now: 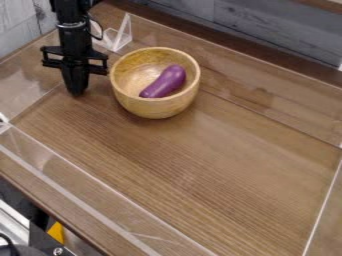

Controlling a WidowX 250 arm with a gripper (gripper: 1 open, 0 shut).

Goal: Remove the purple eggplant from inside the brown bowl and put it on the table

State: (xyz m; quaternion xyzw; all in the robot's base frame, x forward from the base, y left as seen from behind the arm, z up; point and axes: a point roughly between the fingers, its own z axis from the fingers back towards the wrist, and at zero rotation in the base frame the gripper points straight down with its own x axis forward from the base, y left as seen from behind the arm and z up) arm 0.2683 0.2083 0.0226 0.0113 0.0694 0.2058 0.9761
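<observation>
Overhead oblique view of a wooden counter [187, 170] with streaky brown grain, bordered by clear plastic walls [80, 195]. A round light-brown bowl [155, 81] with a thick rim stands on the counter toward the 11 o'clock part of the picture. The purple eggplant [162, 82] lies inside the bowl on its smooth tan floor, long axis running from about 2 o'clock to 8 o'clock, resting slightly toward the 3 o'clock side of the bowl's interior. Its surface is glossy; the stem tip is too small to make out.

The black tool [79, 88] hangs from a dark arm entering at the upper edge and points straight down at the counter. It sits at the 9 o'clock side of the bowl, just beside the outer wall and outside the rim. Its fingers are pressed together into a single narrow point and nothing is held between them. A short black crossbar juts out to either side of the tool's body above the fingers. Whether the tip touches the counter surface cannot be told from this angle.

A small clear upright panel [120, 32] stands at 11 o'clock from the bowl, near the back wall. The remaining counter, from the centre toward 5 o'clock, shows only wood grain and faint reflections.
</observation>
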